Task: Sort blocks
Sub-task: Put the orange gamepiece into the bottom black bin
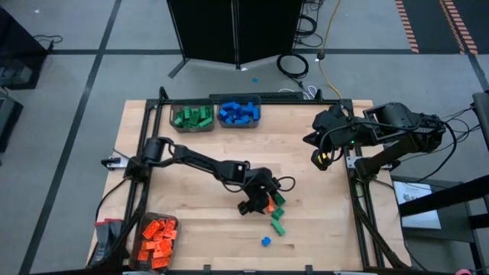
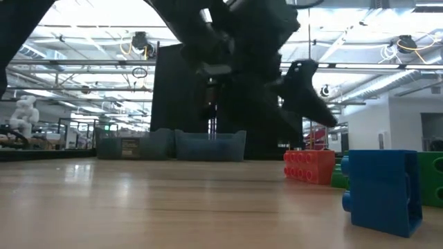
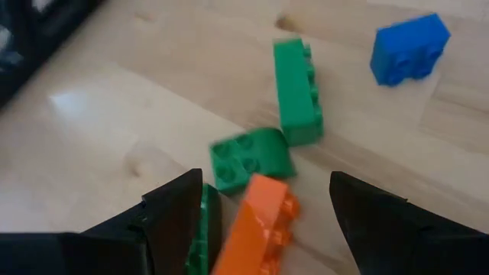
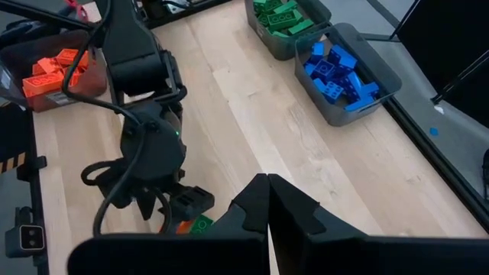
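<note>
The left gripper [image 3: 263,218], jaws spread, straddles the orange block [image 3: 258,229], whose long axis runs toward one o'clock

Three bins were set on the table [image 1: 306,237]: two side by side at the far edge, the left bin [image 1: 192,117] touching the right bin [image 1: 239,112], and a third bin [image 1: 155,238] at the near left corner, each with blocks in it. A cluster of loose blocks [image 1: 276,214] lay near the table's middle, toward the near edge, with a single block [image 1: 266,241] just apart on its near side. The left gripper [image 1: 255,205] was placed over the cluster's left side. The right gripper [image 1: 319,162] was held well apart, by the table's right edge.
</note>
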